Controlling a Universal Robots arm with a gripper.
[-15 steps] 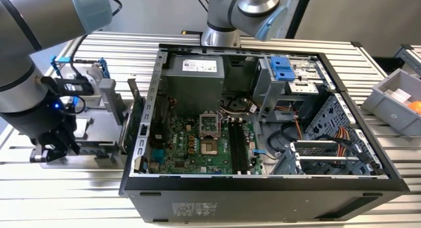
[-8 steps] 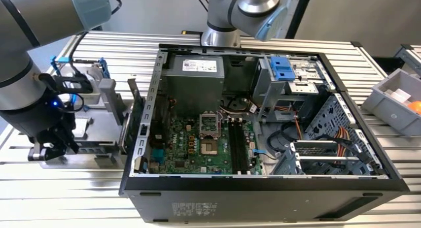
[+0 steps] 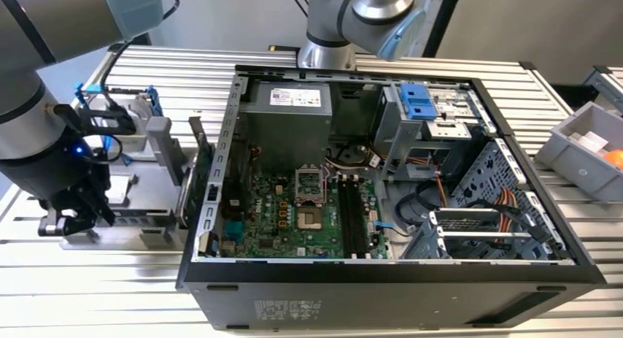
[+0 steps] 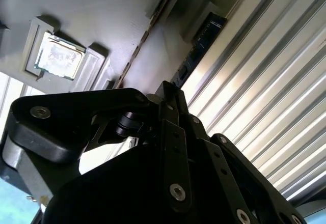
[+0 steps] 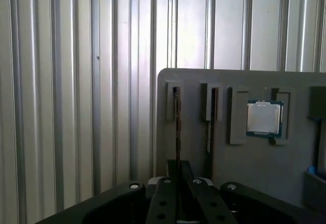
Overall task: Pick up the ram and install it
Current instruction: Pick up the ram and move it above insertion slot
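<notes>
Ribbed desk [image 5: 76, 107] is carrying a gray tray [image 5: 254, 178], where the claw [image 5: 179, 165] is pinching the ram [image 5: 177, 127] in its slot; picking up is just starting.

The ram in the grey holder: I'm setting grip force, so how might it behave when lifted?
The ram is a thin board standing on edge in a slot of the grey holder, so probably light and stiff. So narrow, it could tip or bind in the slot if pulled off-vertical.
</notes>
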